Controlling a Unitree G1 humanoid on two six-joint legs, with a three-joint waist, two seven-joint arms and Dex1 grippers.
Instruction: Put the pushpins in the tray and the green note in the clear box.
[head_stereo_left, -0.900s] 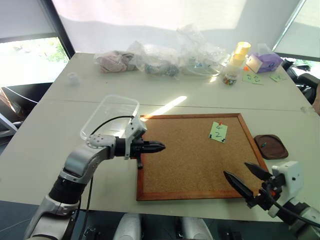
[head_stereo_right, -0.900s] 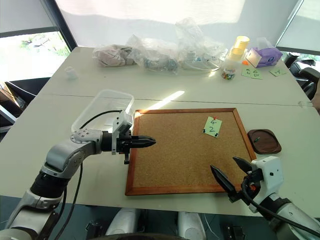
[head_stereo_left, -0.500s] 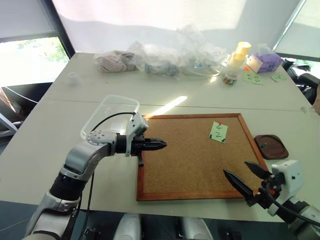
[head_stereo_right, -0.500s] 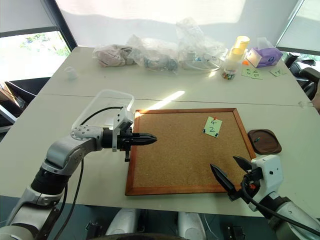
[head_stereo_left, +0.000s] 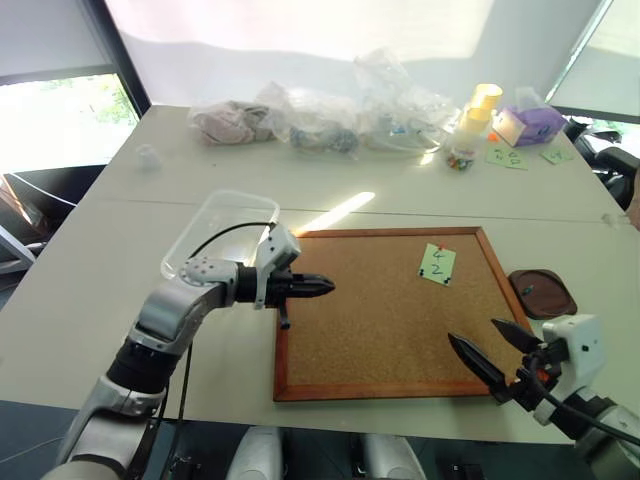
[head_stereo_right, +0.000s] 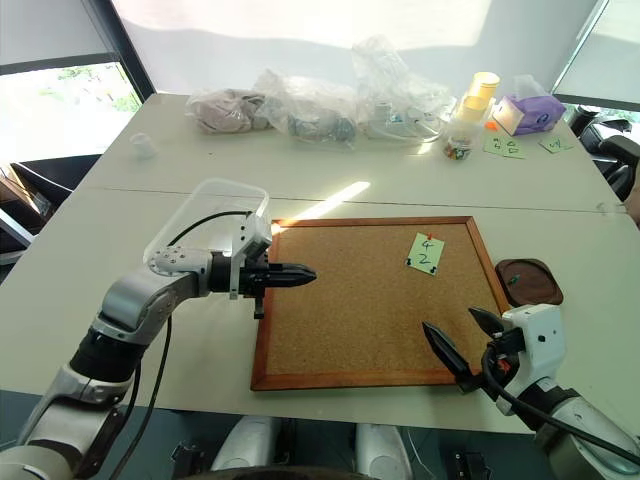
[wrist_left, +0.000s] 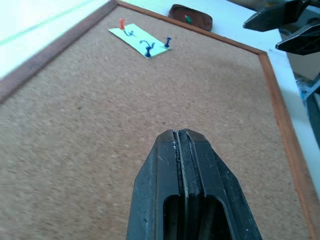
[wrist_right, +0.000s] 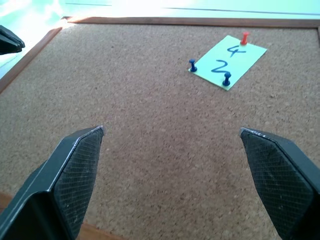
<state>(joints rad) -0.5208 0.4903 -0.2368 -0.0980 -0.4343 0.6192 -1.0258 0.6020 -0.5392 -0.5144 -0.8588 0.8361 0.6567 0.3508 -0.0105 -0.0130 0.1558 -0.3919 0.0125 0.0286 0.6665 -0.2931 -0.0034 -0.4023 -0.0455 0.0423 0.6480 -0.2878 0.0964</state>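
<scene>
The green note, marked 4 over 2, lies on the cork board near its far right corner. A red pushpin holds its top edge and two blue pushpins hold its lower corners. The dark brown tray sits on the table just right of the board, with a small green pin inside. The clear box stands off the board's far left corner. My left gripper is shut and empty, pointing right over the board's left edge. My right gripper is open above the board's near right corner, well short of the note.
Crumpled clear plastic bags line the table's far side. A yellow-lidded jar, a purple box and other green notes sit at the far right. A small white cup stands at the far left.
My left gripper has crept slightly farther over the board's left edge, still shut. The right gripper has barely moved.
</scene>
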